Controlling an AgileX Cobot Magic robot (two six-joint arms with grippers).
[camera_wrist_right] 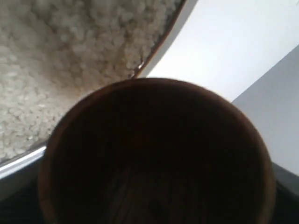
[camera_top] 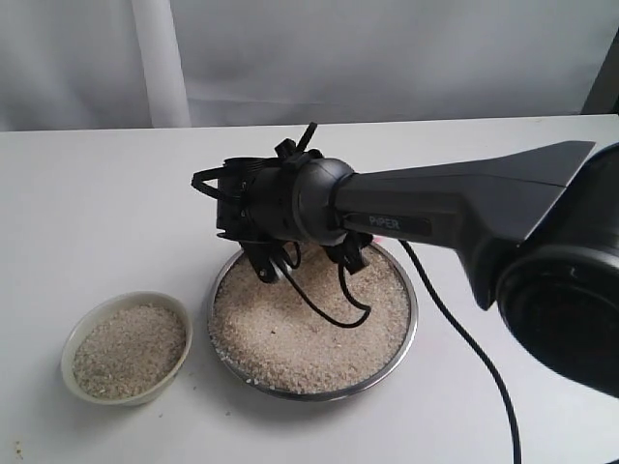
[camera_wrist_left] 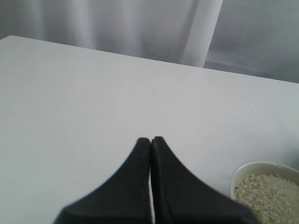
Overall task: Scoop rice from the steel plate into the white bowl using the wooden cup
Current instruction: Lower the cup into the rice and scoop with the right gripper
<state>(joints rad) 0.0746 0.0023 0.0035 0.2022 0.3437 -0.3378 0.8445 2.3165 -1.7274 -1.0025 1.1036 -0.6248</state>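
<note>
The steel plate (camera_top: 414, 319) sits mid-table, filled with rice (camera_top: 290, 338). To its left stands the white bowl (camera_top: 126, 298), also holding rice (camera_top: 131, 348). My right gripper (camera_top: 221, 198) hovers over the plate's far side, largely masked by its own wrist. The wooden cup (camera_wrist_right: 154, 158) fills the right wrist view with its dark mouth toward the camera, held above the plate rim (camera_wrist_right: 159, 46) and rice (camera_wrist_right: 70, 56); the fingers are hidden behind it. In the exterior view the cup is hidden. My left gripper (camera_wrist_left: 150, 140) is shut and empty over bare table, with the bowl (camera_wrist_left: 243, 170) nearby.
A black cable (camera_top: 329, 309) loops down from the right wrist over the rice. The right arm's bulky body (camera_top: 542, 251) spans the right side of the table. A pale curtain (camera_top: 290, 58) hangs behind the table's far edge. A few loose grains (camera_top: 179, 391) lie near the bowl.
</note>
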